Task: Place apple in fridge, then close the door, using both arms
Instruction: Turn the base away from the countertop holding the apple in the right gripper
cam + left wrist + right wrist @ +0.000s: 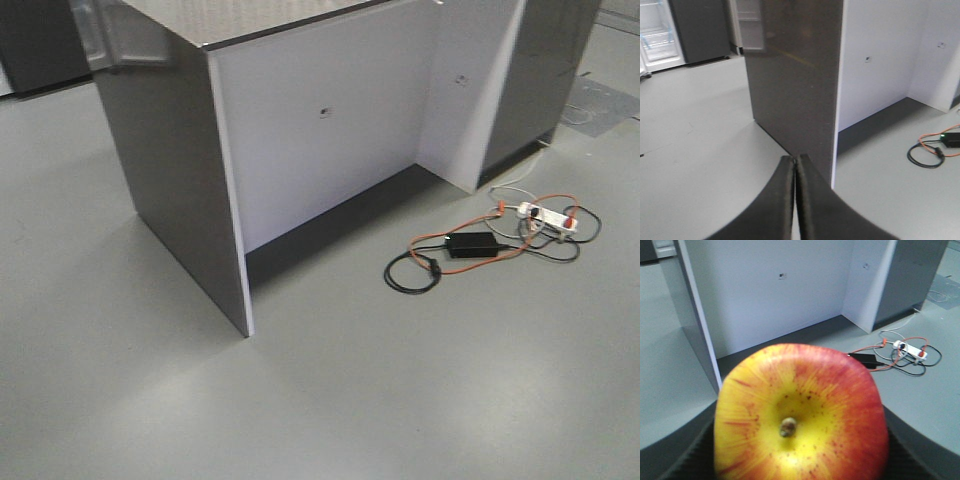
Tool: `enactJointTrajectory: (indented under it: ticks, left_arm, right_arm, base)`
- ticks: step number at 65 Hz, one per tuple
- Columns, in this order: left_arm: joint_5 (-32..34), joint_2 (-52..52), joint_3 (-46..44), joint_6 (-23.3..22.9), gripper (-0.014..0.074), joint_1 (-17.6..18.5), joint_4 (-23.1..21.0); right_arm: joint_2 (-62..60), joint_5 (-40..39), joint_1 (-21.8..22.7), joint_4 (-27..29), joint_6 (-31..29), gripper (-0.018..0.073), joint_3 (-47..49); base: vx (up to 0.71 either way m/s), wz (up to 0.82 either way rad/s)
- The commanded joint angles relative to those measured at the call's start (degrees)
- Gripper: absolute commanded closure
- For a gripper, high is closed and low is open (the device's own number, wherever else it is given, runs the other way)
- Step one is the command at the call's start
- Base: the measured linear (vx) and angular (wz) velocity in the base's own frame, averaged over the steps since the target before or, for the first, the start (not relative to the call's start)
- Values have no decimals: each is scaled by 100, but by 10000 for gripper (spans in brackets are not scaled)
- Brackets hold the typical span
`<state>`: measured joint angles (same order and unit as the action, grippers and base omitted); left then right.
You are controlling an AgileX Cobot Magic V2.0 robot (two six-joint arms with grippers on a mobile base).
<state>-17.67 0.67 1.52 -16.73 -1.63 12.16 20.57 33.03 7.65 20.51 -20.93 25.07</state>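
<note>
One apple [801, 412] in right gripper [800, 454], left gripper [795, 167] closed

Dark grey cabinet [170, 150], speckled top [260, 15], white panels lining its open recess. Grey floor [400, 400] to the right carries a black power brick [472, 243], white power strip [547, 218], and orange and black cables [430, 265] (loosely tangled).
</note>
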Motion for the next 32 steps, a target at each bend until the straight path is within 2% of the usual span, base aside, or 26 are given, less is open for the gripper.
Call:
enactJointTrajectory:
  ticks: [1, 32]
  left_arm:
    - [364, 77, 115, -55, 601, 19, -17]
    - [364, 77, 115, -55, 601, 19, -17]
  right_arm:
    - [37, -460, 8, 84, -42, 529, 156]
    - [37, -460, 8, 84, -42, 529, 156]
  base:
    - [3, 31]
    - [3, 30]
